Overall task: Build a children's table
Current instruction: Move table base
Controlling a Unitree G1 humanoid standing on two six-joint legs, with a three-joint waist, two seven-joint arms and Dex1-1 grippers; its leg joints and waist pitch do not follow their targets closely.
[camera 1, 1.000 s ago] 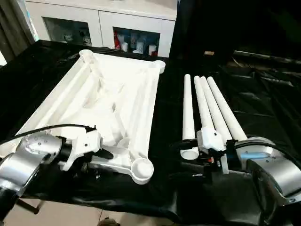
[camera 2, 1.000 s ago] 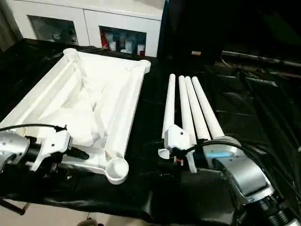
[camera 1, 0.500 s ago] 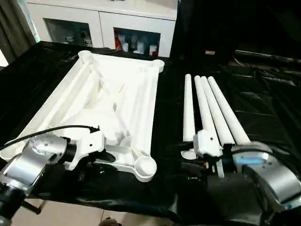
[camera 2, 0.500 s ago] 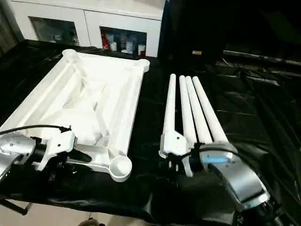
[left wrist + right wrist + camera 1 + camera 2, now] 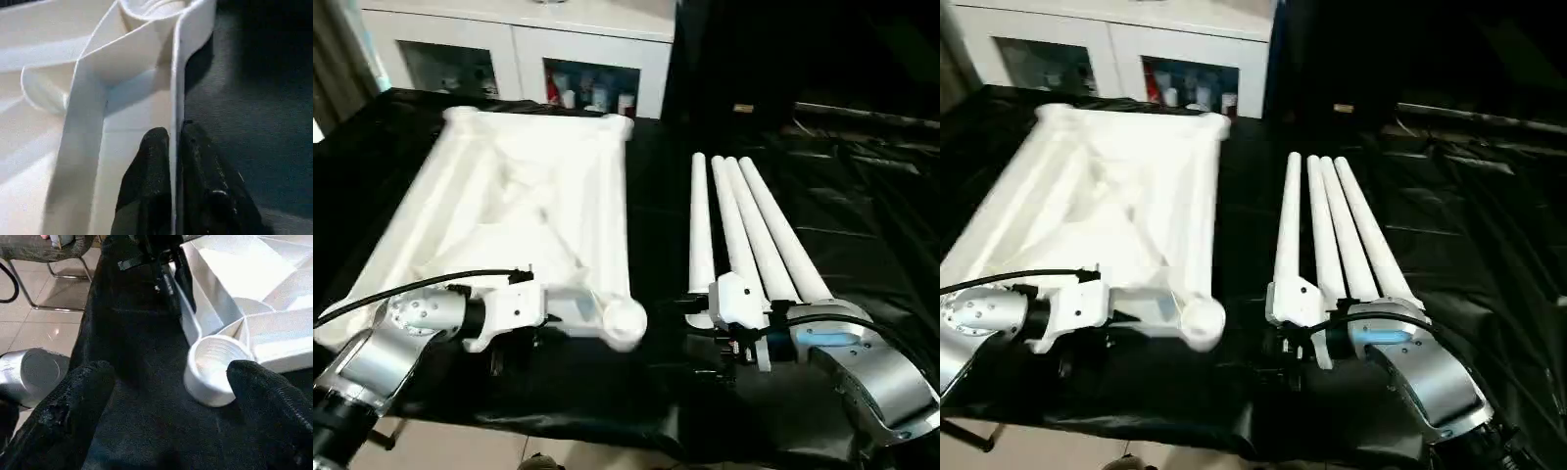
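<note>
We saw the white plastic table top lying underside up on the black-draped bench, its ribs and raised rim facing us, a round socket at its near corner. Beside it, toward our right, four long tapered white legs lay side by side, the leftmost a little apart, their open wide ends nearest us and their narrow ends pointing away.

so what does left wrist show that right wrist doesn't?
Only the left wrist view shows up close the left pincer shut on the table top's rim, one finger each side of the thin wall. Only the right wrist view shows the right pincer open over the black cloth, plus tiled floor and a chair leg. Both show the table top's ribbed underside and a round corner socket.
</note>
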